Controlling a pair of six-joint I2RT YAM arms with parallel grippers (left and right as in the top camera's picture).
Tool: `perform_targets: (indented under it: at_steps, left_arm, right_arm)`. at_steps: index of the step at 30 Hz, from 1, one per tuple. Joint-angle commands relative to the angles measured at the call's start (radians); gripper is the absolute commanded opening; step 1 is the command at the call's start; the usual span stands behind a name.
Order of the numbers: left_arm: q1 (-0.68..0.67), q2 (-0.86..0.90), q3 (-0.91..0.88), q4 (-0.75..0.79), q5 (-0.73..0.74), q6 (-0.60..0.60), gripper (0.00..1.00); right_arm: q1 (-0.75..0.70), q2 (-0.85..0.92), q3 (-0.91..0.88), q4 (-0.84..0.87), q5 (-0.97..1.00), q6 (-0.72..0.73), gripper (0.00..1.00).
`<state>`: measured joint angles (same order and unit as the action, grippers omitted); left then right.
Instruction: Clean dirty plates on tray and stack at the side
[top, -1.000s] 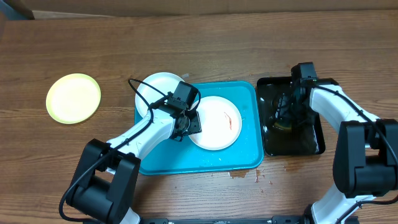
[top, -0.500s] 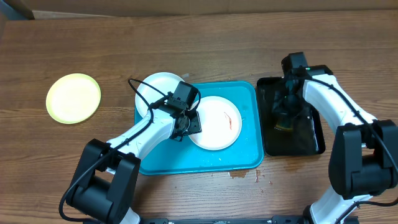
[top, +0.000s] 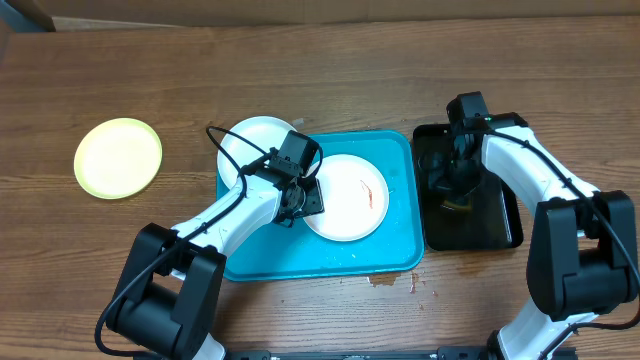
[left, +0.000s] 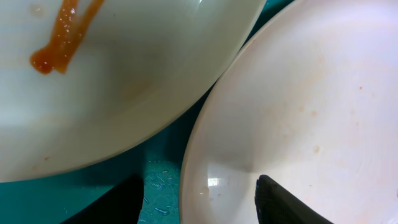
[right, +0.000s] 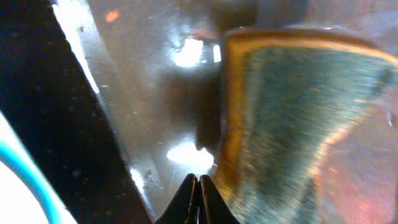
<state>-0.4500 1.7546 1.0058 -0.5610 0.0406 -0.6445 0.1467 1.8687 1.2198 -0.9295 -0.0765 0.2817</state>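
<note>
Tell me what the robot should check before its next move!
1. Grip of the right gripper on the sponge: not ok; it is shut, with the sponge beside its tips.
2. Opening of the left gripper: ok; its fingers stand apart.
3. Cleanness of the middle plate: not ok; a red smear shows.
4. Seat of the other white plate on the blue tray: not ok; it hangs over the tray's corner.
5. Cleanness of the pale yellow plate at the side: cannot tell from this far.
</note>
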Motion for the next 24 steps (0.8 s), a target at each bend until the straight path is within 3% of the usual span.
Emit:
perform_targets:
  at_steps: [1,24]
  left_arm:
    - [-0.003,0.008,-0.005,-0.003,0.001,0.021,0.59]
    - [-0.003,0.008,-0.005,-0.004,0.001,0.021,0.59]
  right_arm:
    - [0.007,-0.004,-0.040,0.029,-0.071,0.008,0.04]
    - [0.017,-0.004,-0.089,0.057,-0.255,0.008,0.04]
